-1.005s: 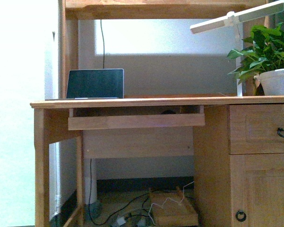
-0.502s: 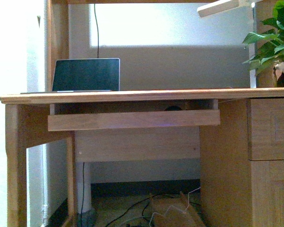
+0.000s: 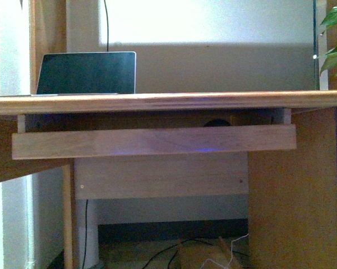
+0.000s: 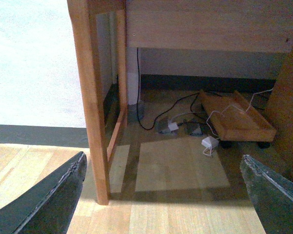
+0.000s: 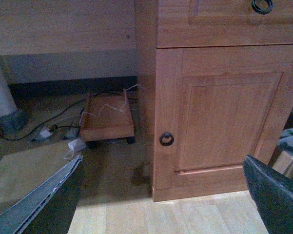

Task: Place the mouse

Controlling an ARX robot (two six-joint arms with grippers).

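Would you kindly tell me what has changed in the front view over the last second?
The robot has moved closer to the desk. The desk, the laptop and the pull-out tray now fill more of the view. The lamp and plant pot have left the frame, and only some leaves remain. Nothing was seen grasped or released. The laptop stays on the desk, and the mouse stays behind the tray's front board.

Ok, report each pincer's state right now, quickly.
Left pincer: open, holding nothing.
Right pincer: open, holding nothing.
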